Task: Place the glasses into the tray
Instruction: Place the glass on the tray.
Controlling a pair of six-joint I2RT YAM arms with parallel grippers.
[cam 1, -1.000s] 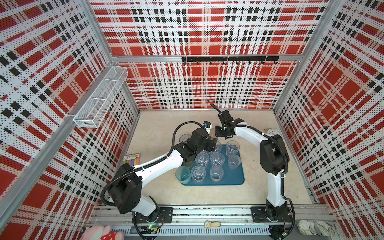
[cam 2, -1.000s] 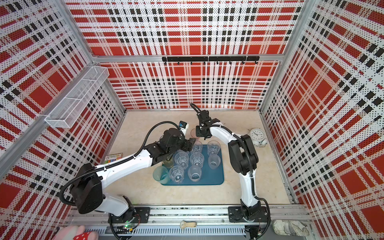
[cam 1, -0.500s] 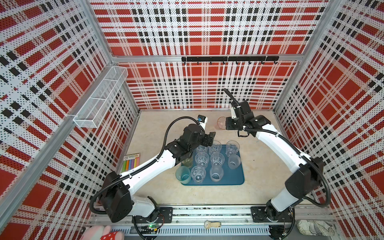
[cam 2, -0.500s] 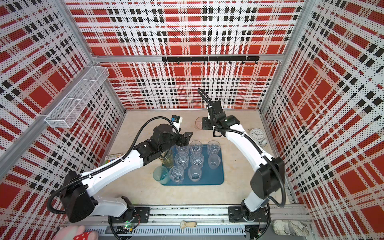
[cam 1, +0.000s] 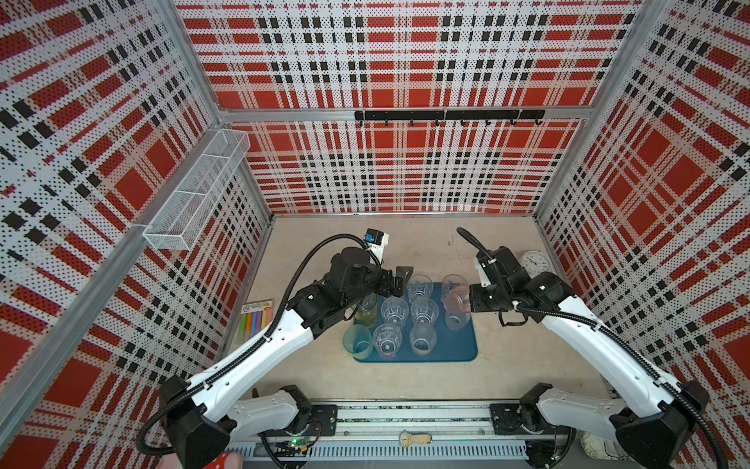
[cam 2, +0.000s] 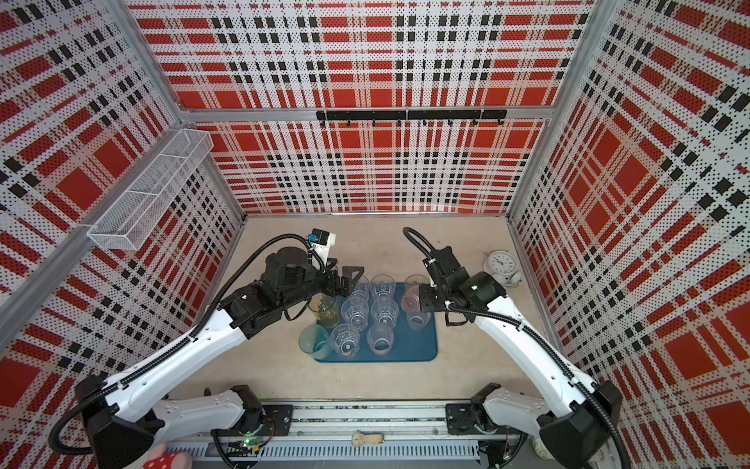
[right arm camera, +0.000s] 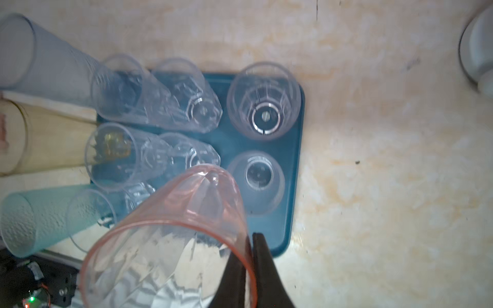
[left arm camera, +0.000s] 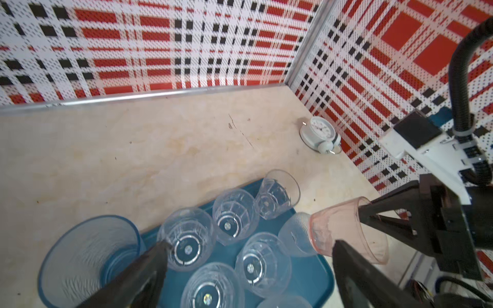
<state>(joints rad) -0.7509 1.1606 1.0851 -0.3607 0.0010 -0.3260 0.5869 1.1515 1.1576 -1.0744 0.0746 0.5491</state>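
Pink glass (right arm camera: 173, 208), rim pinched by the right hand (right arm camera: 249, 240), hangs tilted over the tray (right arm camera: 288, 234). Released so, it could topple standing glasses (right arm camera: 264, 106). The left hand (left arm camera: 249, 244) is spread wide.

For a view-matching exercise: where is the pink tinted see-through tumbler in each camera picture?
A top view: pink tinted see-through tumbler, mid-picture over the dark teal rectangular plastic tray.
A top view: likewise mid-picture.
Left wrist: tilted at the tray's edge.
Right wrist: foreground, over the tray.
Shared landmark: the tray.

Glasses (cam 1: 394, 310) crowd the left of the tray (cam 1: 460, 350). Its front right corner is bare. The worktop (cam 1: 422, 243) behind is open.
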